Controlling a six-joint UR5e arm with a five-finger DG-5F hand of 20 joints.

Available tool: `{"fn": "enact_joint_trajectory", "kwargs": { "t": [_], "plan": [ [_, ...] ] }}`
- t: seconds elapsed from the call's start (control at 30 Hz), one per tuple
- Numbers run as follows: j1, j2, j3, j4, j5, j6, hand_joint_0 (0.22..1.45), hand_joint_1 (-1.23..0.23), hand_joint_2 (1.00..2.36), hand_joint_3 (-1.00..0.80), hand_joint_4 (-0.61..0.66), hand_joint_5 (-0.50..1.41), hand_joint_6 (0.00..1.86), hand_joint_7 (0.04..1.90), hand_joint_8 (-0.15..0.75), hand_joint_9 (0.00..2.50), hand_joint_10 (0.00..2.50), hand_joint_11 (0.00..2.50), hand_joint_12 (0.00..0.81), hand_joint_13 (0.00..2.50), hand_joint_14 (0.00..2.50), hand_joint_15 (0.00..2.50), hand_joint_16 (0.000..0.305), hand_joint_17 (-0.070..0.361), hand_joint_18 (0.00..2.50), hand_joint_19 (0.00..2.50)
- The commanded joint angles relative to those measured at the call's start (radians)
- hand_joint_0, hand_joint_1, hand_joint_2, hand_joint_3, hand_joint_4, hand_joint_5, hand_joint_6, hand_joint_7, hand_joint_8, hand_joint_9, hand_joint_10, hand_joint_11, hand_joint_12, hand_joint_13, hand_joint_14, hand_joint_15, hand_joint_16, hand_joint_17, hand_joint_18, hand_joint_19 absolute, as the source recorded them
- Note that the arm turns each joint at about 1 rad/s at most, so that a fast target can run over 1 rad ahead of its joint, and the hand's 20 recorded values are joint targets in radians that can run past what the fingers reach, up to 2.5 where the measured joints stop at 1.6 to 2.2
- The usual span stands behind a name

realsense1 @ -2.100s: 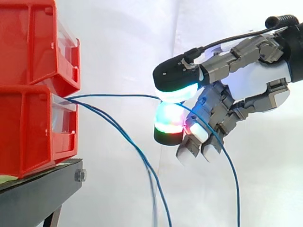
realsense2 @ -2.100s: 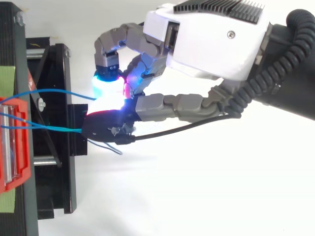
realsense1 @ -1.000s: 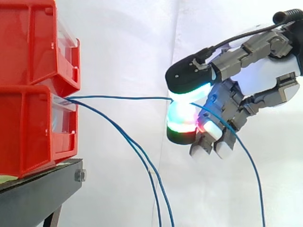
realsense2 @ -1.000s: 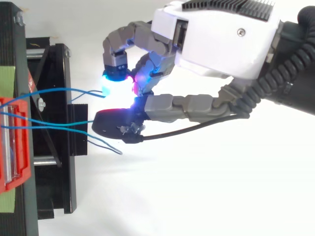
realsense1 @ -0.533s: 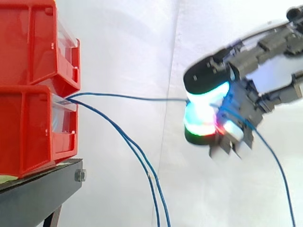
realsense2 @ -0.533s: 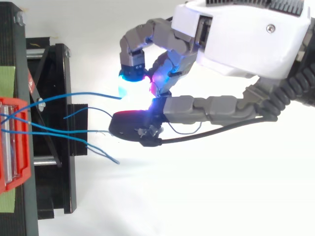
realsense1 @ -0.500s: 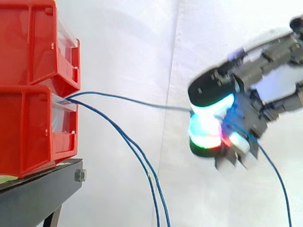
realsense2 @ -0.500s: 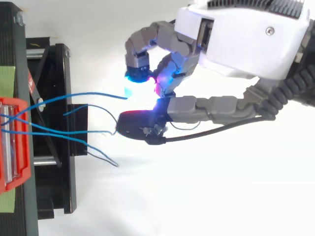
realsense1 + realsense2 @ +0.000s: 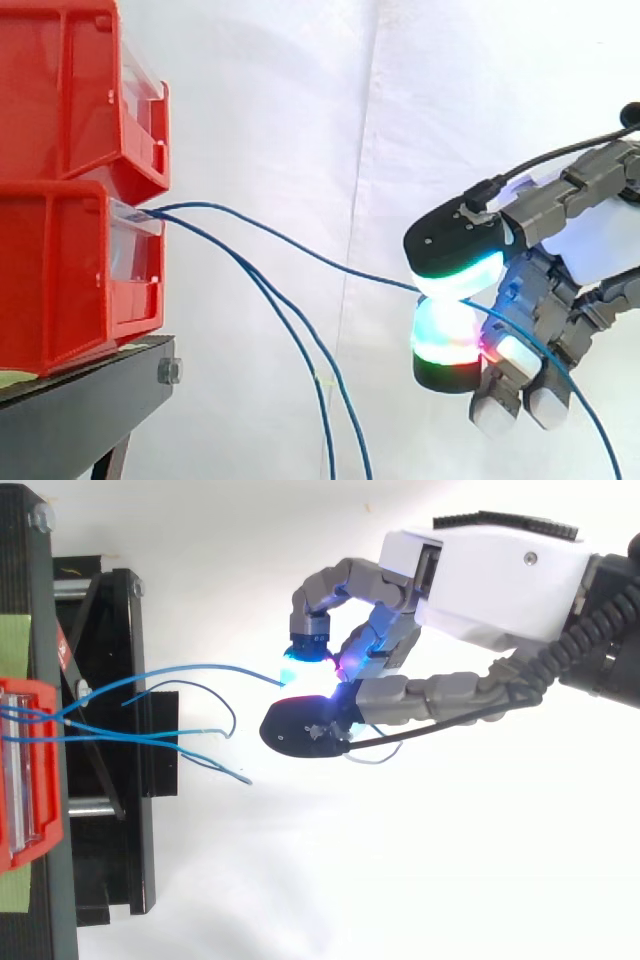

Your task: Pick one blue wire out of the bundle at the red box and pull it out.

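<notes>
The tail of the blue wire (image 9: 350,272) runs out of view below the hand (image 9: 600,245), whose downward-curled fingers (image 9: 445,340) pinch it.

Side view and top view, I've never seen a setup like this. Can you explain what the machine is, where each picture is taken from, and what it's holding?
This is a robot arm ending in a mechanical hand with fingers and a thumb. The glowing fingertips are part of the hand, not separate lamps. One picture is taken from beside the work, looking level across it. The other is taken from above, looking down. On the left, two stacked red bins sit on a black stand in front of a white curtain. The hand pinches one blue wire between thumb and fingertip, some way out from the lower bin it comes from. The loose wires from that same bin droop down, untouched.
</notes>
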Motion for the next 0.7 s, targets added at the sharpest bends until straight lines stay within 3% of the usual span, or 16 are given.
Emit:
{"fn": "enact_joint_trajectory", "kwargs": {
  "t": [0.0,0.27,0.33,0.43,0.67],
  "plan": [
    [-0.001,-0.001,0.0,0.007,-0.002,0.011,0.59,-0.69,1.01,0.03,0.25,-0.14,0.89,1.15,0.445,0.97,0.02,0.78,0.533,0.8,0.01,0.37,0.07,0.157,0.87,0.48],
    [-0.006,-0.001,-0.008,0.03,0.0,0.007,0.59,-0.69,1.01,0.03,0.25,-0.14,0.89,1.14,0.447,0.97,0.02,0.78,0.532,0.8,0.01,0.37,0.07,0.157,0.87,0.48],
    [-0.006,-0.001,-0.02,0.033,0.001,0.007,0.59,-0.69,1.01,0.03,0.25,-0.14,0.89,1.14,0.444,0.97,0.02,0.77,0.531,0.8,0.01,0.37,0.07,0.157,0.87,0.48],
    [-0.003,0.0,-0.089,0.068,0.003,0.019,0.59,-0.69,1.01,0.03,0.25,-0.14,0.89,1.16,0.446,0.96,0.02,0.78,0.531,0.8,0.01,0.37,0.07,0.157,0.86,0.49],
    [-0.001,-0.001,-0.103,0.116,0.001,0.053,0.59,-0.69,1.01,0.03,0.25,-0.14,0.89,1.15,0.445,0.96,0.01,0.77,0.532,0.8,0.01,0.37,0.07,0.157,0.87,0.48]
  ]
}}
